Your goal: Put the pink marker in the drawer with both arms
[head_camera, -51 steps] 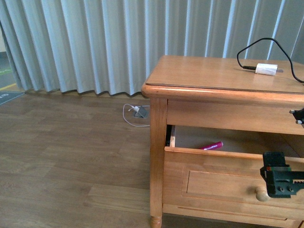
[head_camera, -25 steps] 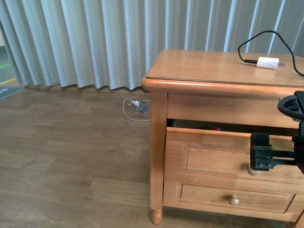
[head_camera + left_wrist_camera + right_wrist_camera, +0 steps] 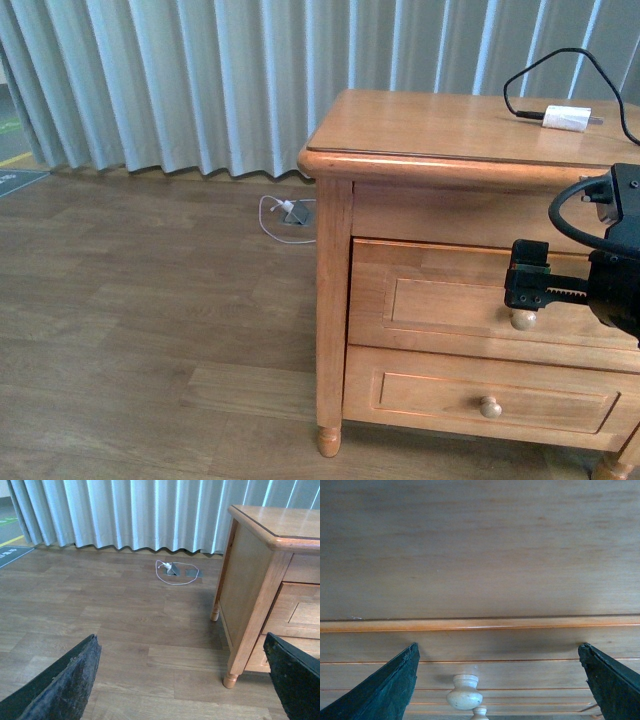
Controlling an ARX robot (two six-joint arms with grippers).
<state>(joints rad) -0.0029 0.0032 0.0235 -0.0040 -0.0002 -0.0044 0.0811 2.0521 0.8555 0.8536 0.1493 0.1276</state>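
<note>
The upper drawer (image 3: 440, 300) of the honey-coloured cabinet (image 3: 335, 300) stands shut, its front flush with the frame. The pink marker is hidden from every view. My right gripper (image 3: 527, 278) is open right in front of the drawer's round knob (image 3: 523, 320). In the right wrist view the knob (image 3: 464, 694) sits between the spread fingers (image 3: 385, 690), nearer one of them, with the drawer front (image 3: 520, 645) close behind; the gripper (image 3: 497, 690) holds nothing. My left gripper (image 3: 177, 685) is open and empty above the wooden floor, beside the cabinet's corner leg (image 3: 230, 679).
A white charger plug (image 3: 565, 118) with a black cable lies on the cabinet top. Below is a second drawer with its own knob (image 3: 490, 407). A white cable and floor socket (image 3: 290, 212) lie near the grey curtain (image 3: 200, 80).
The drawer, open a second ago with the pink marker showing inside, is now shut. My right gripper moved in with the drawer front towards the cabinet.
</note>
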